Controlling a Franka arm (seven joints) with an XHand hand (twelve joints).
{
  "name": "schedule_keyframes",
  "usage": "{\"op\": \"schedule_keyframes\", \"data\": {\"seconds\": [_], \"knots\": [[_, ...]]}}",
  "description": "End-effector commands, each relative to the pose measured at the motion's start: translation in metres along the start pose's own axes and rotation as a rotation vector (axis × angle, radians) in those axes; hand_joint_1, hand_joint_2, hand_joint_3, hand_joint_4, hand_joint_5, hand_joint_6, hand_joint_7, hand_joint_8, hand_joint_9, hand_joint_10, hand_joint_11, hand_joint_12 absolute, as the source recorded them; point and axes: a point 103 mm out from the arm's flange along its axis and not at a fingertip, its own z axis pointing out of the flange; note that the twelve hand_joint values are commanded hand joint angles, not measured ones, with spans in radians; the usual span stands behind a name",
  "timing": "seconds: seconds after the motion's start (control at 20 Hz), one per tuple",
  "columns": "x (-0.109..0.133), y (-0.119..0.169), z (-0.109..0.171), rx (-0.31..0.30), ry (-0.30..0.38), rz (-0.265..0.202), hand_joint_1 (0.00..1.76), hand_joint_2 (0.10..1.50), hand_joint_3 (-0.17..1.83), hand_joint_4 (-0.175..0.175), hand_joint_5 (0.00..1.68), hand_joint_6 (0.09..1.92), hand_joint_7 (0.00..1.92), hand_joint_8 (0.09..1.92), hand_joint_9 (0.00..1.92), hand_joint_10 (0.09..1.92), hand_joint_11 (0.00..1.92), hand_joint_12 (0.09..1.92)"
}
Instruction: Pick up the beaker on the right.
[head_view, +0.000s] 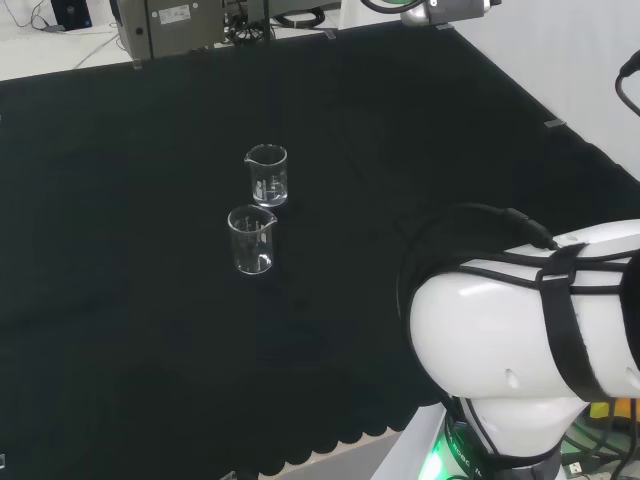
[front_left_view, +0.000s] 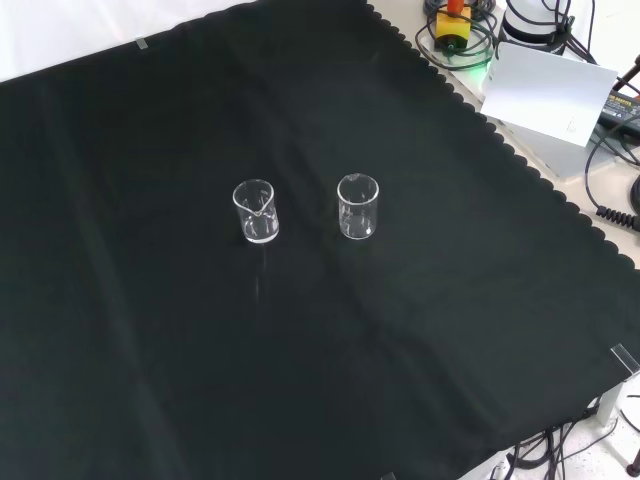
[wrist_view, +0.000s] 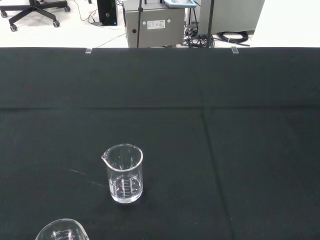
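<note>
Cannot tell whether the hand is open or closed; neither beaker is in it. Two clear beakers upright and apart near the middle of the black cloth, rims hard to trace: far beaker whole in wrist view, near beaker cut off at that view's edge. Head view's right taken by white arm link

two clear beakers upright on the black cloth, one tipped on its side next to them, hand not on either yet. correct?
Not quite: no beaker lies tipped over. The front view shows just two clear beakers, one to the left and one to the right, both upright on the black cloth. The head view agrees. Nothing is touching either beaker.
</note>
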Motion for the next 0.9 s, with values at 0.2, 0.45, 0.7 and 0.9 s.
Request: {"op": "schedule_keyframes", "data": {"seconds": [0.2,0.45,0.7,0.9], "knots": [[0.0,0.002,-0.002,-0.006,-0.004,-0.002,0.02,1.15,0.47,0.035,0.16,0.09,0.0,0.33,0.09,0.58,0.0,1.31],[0.0,0.006,0.002,0.002,-0.011,0.01,0.0,1.17,0.46,0.035,0.16,0.09,0.0,0.32,0.09,0.57,0.0,1.31],[-0.001,0.012,0.009,0.009,-0.003,0.034,0.0,1.17,0.45,0.034,0.17,0.09,0.0,0.32,0.09,0.57,0.0,1.31],[0.001,0.017,0.016,0.007,-0.021,0.045,0.0,1.18,0.44,0.033,0.18,0.09,0.01,0.33,0.1,0.57,0.0,1.31]]}}
